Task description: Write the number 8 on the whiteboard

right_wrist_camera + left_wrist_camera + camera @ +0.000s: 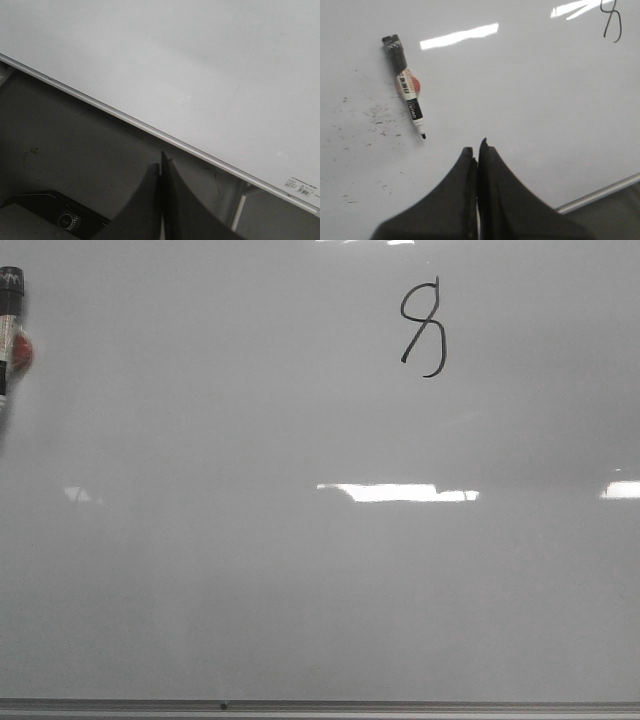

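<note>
The whiteboard (300, 580) fills the front view, pale and glossy. A thin black number 8 (423, 328) with an unclosed lower loop is drawn near its top right; it also shows in the left wrist view (613, 22). A marker (12, 335) with black cap and white-red label lies on the board at the far left, uncapped tip showing in the left wrist view (408, 91). My left gripper (476, 147) is shut and empty, apart from the marker. My right gripper (161, 162) is shut and empty, off the board past its rail.
The board's grey metal rail (320, 706) runs along the bottom; it also shows in the left wrist view (600, 194) and the right wrist view (150, 131). Small black ink specks (375, 117) mark the board near the marker. A dark device (65, 216) lies below the right gripper.
</note>
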Controlling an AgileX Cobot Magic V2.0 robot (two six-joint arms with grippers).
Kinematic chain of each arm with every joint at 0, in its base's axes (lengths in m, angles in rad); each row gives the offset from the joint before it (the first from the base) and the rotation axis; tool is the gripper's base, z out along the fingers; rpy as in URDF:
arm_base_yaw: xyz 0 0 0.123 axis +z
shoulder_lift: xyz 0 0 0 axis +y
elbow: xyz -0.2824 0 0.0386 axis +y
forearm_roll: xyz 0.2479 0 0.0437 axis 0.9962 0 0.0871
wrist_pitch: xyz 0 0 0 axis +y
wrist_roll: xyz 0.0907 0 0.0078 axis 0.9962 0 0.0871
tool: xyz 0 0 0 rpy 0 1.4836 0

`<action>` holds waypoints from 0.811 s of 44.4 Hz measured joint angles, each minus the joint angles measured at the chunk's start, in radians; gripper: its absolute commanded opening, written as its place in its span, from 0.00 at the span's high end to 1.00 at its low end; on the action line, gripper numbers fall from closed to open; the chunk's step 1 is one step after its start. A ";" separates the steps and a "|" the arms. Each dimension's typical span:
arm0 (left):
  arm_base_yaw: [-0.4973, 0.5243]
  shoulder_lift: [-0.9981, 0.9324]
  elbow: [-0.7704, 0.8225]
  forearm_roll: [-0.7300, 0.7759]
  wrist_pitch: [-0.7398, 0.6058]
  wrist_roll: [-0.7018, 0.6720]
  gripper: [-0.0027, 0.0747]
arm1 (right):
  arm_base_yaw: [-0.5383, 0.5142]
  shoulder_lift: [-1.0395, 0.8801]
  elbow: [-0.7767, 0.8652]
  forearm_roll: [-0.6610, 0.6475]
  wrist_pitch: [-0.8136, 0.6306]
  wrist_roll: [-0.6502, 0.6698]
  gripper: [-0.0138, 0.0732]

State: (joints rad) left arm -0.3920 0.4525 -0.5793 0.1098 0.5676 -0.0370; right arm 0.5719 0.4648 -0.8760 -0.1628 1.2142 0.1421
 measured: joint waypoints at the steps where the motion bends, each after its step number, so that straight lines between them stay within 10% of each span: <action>1: 0.024 -0.033 0.032 -0.015 -0.023 0.021 0.99 | 0.000 0.000 0.000 0.000 0.000 0.000 0.92; 36: 0.372 -0.458 0.585 -0.125 -0.508 0.095 0.99 | 0.000 0.000 0.000 -0.002 0.001 0.000 0.92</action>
State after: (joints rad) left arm -0.0201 -0.0057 0.0057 -0.0147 0.0592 0.0582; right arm 0.5719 0.4648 -0.8760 -0.1644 1.2149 0.1421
